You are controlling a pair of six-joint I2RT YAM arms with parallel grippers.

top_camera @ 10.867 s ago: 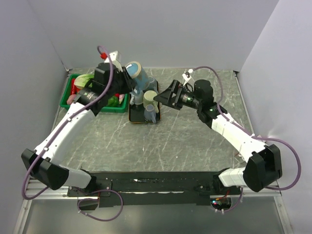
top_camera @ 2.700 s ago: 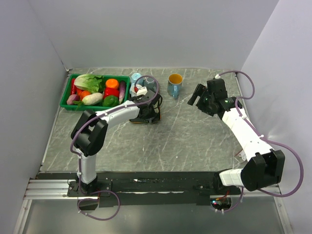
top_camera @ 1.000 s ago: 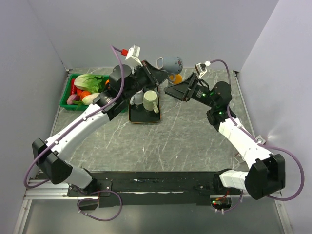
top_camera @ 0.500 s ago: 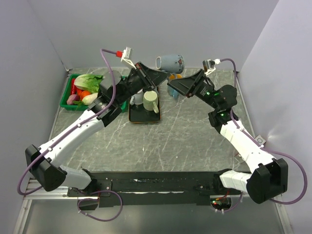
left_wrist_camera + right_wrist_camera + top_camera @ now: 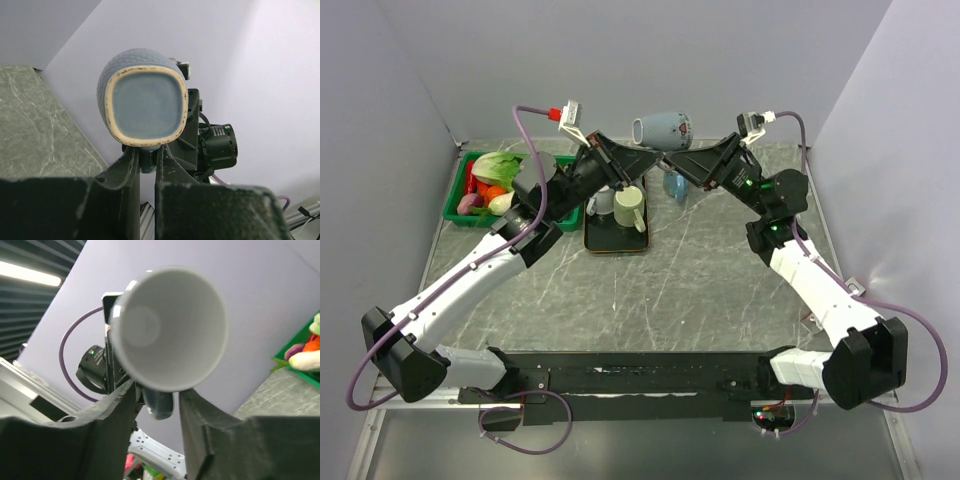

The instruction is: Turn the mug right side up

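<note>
Top view: the mug (image 5: 662,129) hangs sideways in the air between the left gripper (image 5: 645,153) and the right gripper (image 5: 672,160). 
Left wrist: the base faces the camera, and the handle (image 5: 146,162) is pinched in nearly closed jaws. 
Right wrist: the mouth faces the camera, with the handle between partly parted jaws.

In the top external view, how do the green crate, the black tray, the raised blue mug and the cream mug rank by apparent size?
1. green crate, partly hidden by an arm
2. black tray
3. blue mug, held up nearer the camera
4. cream mug
</note>
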